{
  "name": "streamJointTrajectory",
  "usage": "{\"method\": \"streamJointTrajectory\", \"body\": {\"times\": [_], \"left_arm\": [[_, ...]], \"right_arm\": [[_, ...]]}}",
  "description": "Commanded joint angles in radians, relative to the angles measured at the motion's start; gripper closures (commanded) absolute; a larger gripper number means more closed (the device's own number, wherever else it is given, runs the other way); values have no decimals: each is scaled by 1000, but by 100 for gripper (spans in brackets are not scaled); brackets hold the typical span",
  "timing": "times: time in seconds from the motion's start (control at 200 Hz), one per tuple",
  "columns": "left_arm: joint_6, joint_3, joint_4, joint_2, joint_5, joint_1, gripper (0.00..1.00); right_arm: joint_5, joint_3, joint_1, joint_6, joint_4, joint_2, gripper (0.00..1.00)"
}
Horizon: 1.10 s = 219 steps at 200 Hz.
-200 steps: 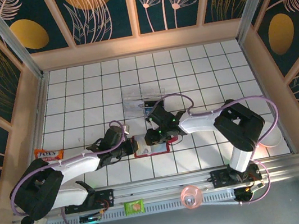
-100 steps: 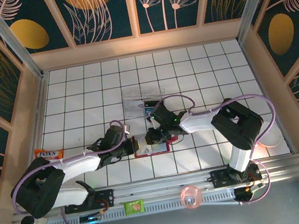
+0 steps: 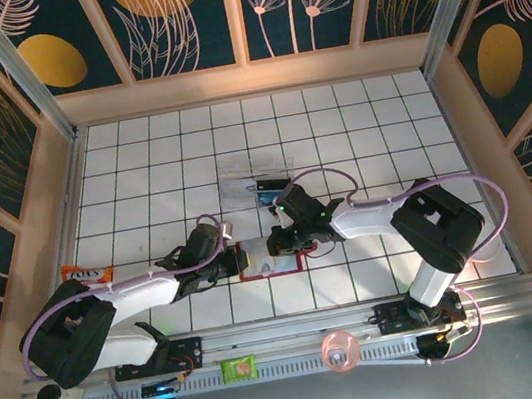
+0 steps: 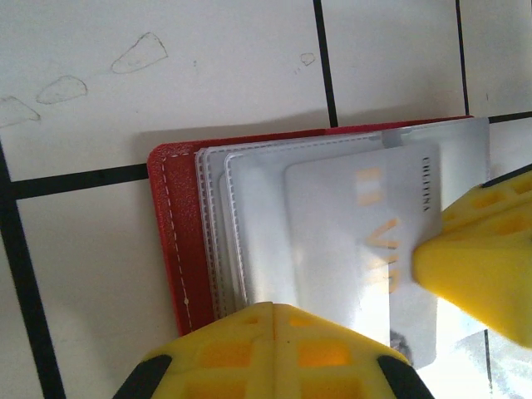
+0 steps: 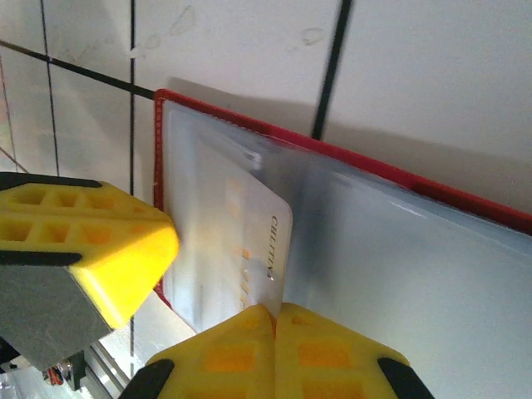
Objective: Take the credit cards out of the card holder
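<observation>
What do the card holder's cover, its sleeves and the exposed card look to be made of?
The card holder's cover: red leather or imitation, matte, stitched along the edge. The sleeves: thin clear plastic, greyish, with dotted welded seams. The card: probably stiff plastic, glossy white, gold lettering.

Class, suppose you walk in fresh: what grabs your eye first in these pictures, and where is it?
The open red card holder sits mid-table on the white tiles, both arms bent in over it. Up close, bright yellow fingers crowd it: the left gripper closed over the clear sleeves, the right gripper closed at the edge of a pale card among them.
</observation>
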Motion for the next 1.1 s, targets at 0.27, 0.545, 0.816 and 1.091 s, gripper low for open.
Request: {"method": "streamJointTrajectory", "body": {"times": [0.27, 0.545, 0.816, 1.091], "left_arm": [[19, -5, -68, 18, -18, 4, 100], [30, 8, -55, 32, -24, 4, 100], [38, 13, -52, 42, -19, 3, 100], [39, 16, -40, 50, -10, 3, 100]], "right_arm": [[162, -2, -21, -37, -242, -136, 100], [228, 101, 37, -76, -340, -110, 100], [212, 124, 72, -77, -295, -55, 100], [191, 99, 73, -66, -230, -53, 84]]}}
